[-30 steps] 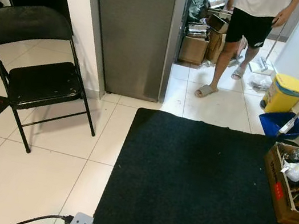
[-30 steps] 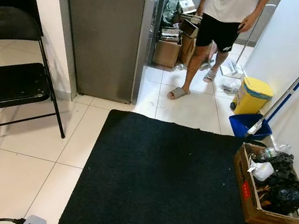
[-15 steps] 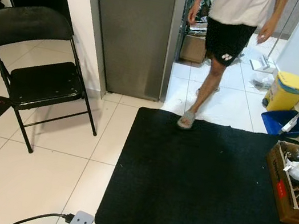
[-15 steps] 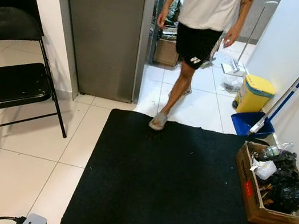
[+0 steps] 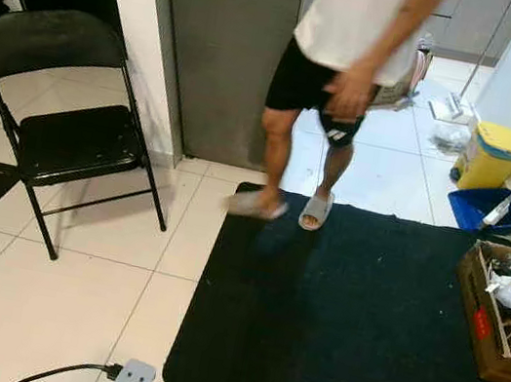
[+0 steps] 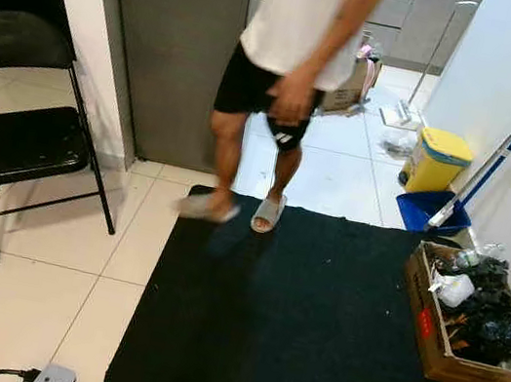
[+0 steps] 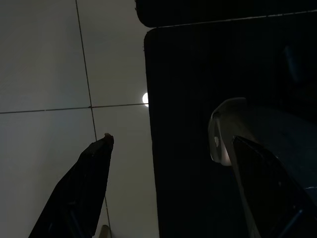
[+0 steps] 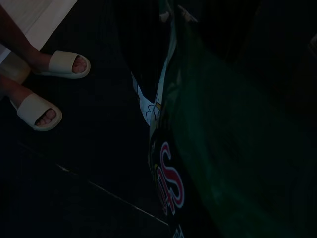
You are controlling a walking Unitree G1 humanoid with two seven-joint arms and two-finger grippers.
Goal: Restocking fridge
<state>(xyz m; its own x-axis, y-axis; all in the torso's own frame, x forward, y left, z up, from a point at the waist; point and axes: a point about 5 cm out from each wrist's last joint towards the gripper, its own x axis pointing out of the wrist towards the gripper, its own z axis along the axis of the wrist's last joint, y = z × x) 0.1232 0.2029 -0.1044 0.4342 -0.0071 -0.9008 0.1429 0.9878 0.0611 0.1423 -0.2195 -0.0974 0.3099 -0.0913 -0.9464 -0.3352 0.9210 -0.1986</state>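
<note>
A person (image 5: 347, 39) is crossing the black mat (image 5: 352, 317) in front of the fridge (image 5: 226, 47), so the right end effector (image 8: 233, 148) hangs low, apparently pinching a green packet (image 8: 198, 148), while the left end effector (image 7: 168, 188) is spread, holding nothing.

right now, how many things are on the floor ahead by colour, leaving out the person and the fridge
black: 2 - folding chair, mat
yellow: 1 - bin
blue: 1 - dustpan
brown: 1 - cardboard box of rubbish
total: 5
</note>
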